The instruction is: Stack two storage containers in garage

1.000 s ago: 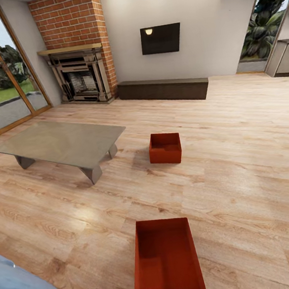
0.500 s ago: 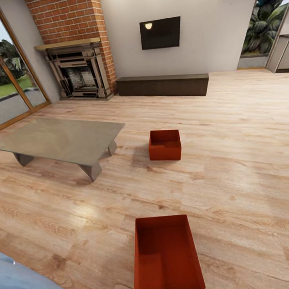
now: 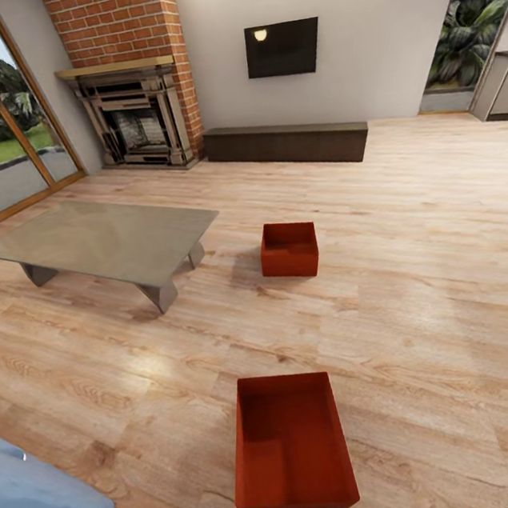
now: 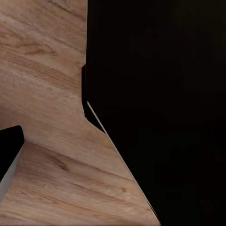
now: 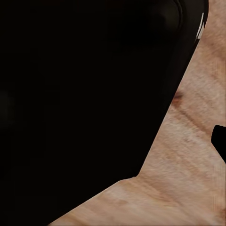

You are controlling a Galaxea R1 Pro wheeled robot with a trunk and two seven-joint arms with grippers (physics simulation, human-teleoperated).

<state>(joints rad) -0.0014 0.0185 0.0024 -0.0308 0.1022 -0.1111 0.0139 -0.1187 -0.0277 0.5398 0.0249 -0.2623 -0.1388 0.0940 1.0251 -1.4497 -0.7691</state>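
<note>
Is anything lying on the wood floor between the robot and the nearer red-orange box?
Nothing visible does. The nearer red-orange lidless box sits on bare light wood-plank floor; the low grey table and the second red-orange box lie farther off.

Two open red-orange boxes sit on the wood floor, well apart: near storage container [image 3: 290, 444], far storage container [image 3: 288, 250]

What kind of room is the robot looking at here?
It looks like a living room: a brick fireplace, a low grey table on light wood-plank flooring, and a dark screen on the wall above a long dark cabinet. Two red-orange containers sit on the floor.
</note>
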